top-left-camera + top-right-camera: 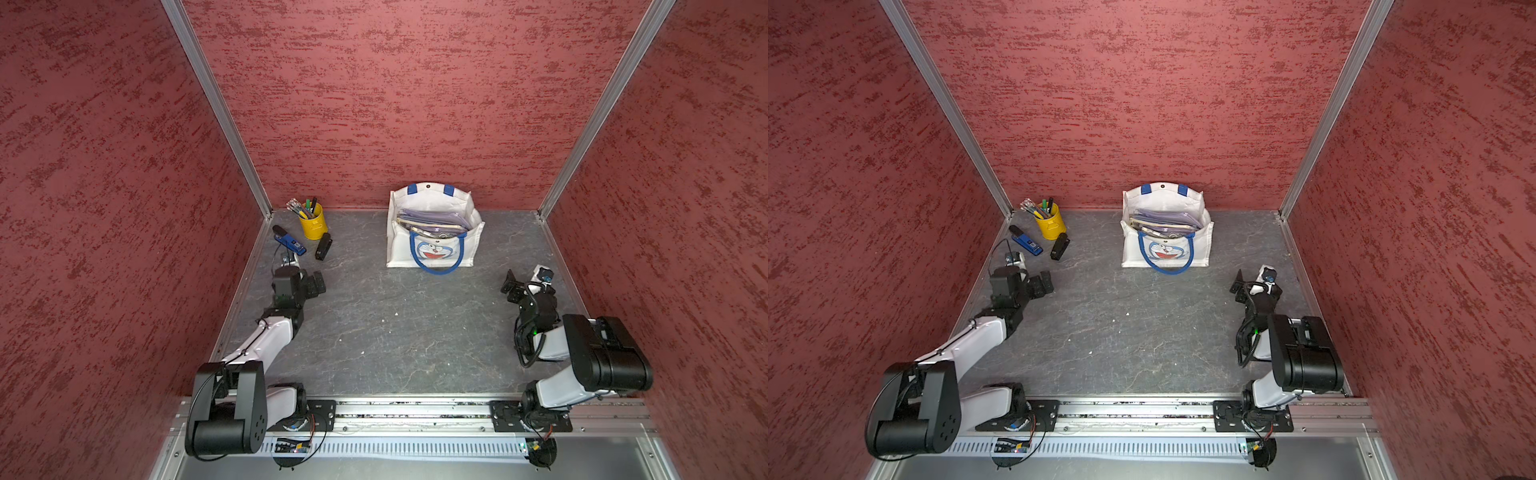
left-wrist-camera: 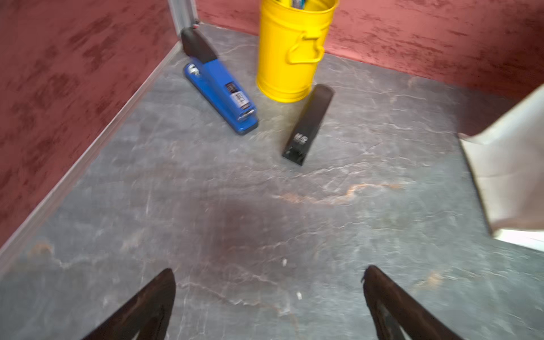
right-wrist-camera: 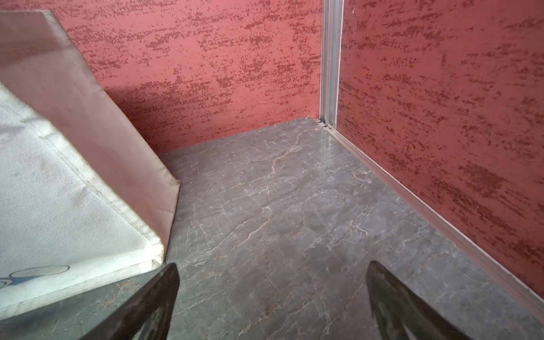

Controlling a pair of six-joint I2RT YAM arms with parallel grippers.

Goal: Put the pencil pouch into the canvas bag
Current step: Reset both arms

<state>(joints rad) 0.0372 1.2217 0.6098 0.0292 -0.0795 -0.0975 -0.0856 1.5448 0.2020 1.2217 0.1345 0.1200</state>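
In both top views the canvas bag (image 1: 401, 249) (image 1: 1133, 249) stands upright near the middle of the far edge of the surface (image 1: 395, 332), mouth open, cat face toward the arms. The pencil pouch (image 1: 432, 219), a flat lavender piece, lies inside the bag, below its rim. In the far left corner a yellow cup (image 1: 312, 226) holds pens (image 1: 305, 205). A blue stapler (image 1: 291, 243) and a black bar (image 1: 323, 246) lie just beside the cup. The left gripper (image 1: 316, 284) hangs near the left edge and the right gripper (image 1: 511, 286) near the right edge, both well apart from the bag. A rail (image 1: 415, 411) along the near edge carries both arm bases.

The left wrist view is blurred. It shows the left gripper (image 2: 269, 270) spread wide over bare surface, holding nothing. It adds the cup's side handle and a label on the stapler. Only a corner of the bag enters, and its inside is hidden.

The right wrist view shows the right gripper (image 3: 273, 265) equally wide and empty. It also shows the bag's woven side with a scrap of blue print, and an aluminium post (image 3: 331, 59) at the far right corner. The pouch cannot be seen here.

The surface is grey, veined like stone. Mottled red walls (image 1: 415, 104) close it in on three sides.
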